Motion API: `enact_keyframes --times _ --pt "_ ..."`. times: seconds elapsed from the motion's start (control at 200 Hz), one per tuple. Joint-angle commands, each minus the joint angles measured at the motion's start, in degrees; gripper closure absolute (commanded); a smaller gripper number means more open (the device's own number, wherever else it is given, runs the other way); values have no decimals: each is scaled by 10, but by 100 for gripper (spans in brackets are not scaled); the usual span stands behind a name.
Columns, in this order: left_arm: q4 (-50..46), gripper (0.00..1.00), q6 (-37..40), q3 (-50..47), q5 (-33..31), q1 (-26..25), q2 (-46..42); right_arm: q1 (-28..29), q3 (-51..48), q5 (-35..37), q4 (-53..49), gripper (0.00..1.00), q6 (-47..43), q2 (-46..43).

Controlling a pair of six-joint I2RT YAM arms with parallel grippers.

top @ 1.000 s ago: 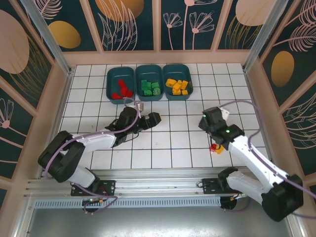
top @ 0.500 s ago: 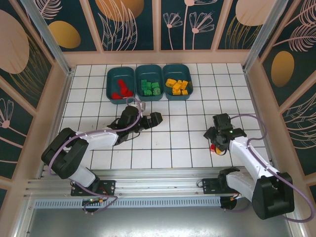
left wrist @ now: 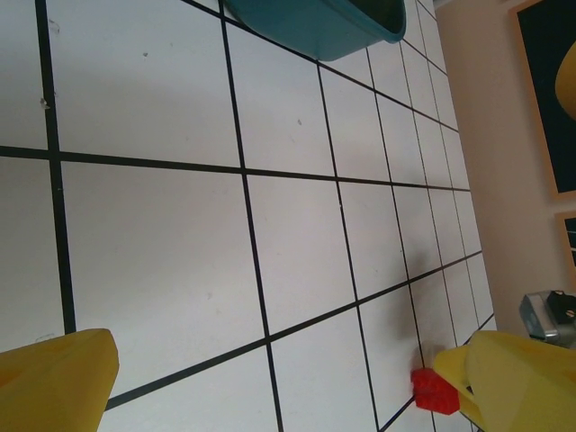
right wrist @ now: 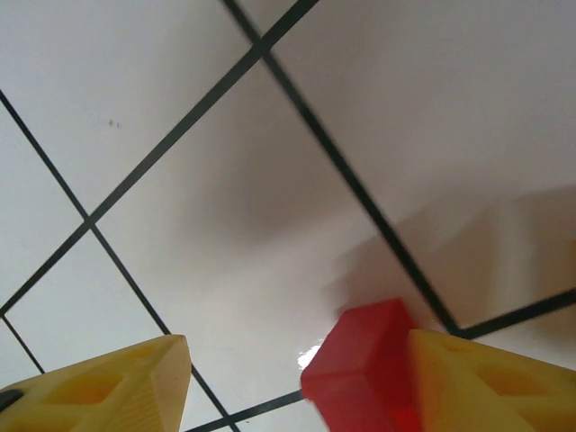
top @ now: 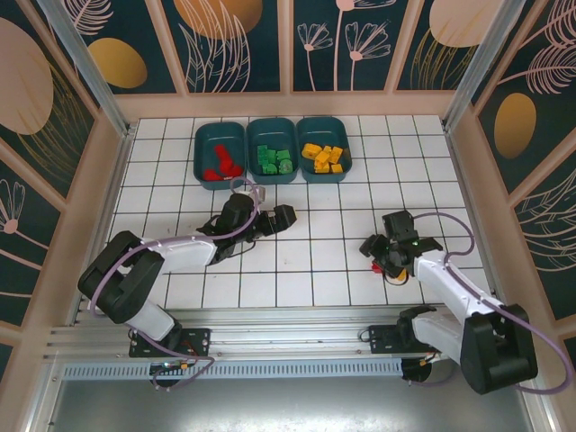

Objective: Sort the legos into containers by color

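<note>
Left arm is lying low and stretching from its base toward the middle of the tiled table (top: 162, 193). The left gripper (top: 274, 218) is pointing right, just short of the three teal tubs (top: 205, 135) at the far side. From the left wrist, its yellow fingers (left wrist: 56, 382) are standing wide apart with bare tile between them; it is grasping nothing. One tub's corner (left wrist: 315, 25) is cut off by the top edge of that view.

Right arm is folding back and reaching left, with the right gripper (top: 378, 255) tipping down onto the tiles near the front right. From the right wrist, the right gripper (right wrist: 292, 364) is partly spread. A red brick (right wrist: 364, 378) is touching the inner face of one finger (right wrist: 495, 391), with a gap to the other, so the jaws are not clamping it.

The same red brick (left wrist: 435, 391) is sitting on the table, showing half hidden behind a left finger. From above it is only a red speck (top: 375, 267) under the gripper.

The sorted bricks (top: 273, 160) are lying in the tubs: red left, green middle, yellow right.
</note>
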Motion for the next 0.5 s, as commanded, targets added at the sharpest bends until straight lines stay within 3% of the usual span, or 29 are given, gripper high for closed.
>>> enact_keyframes --times 0.0,0.19,0.495 --pt "5 1 6 10 -8 -1 5 21 18 -8 21 36 -12 17" --pt "2 1 8 15 -11 -1 8 23 33 -1 10 35 -35 -10" --pt "-5 2 13 24 -4 -1 13 25 24 45 -31 34 -56 22"
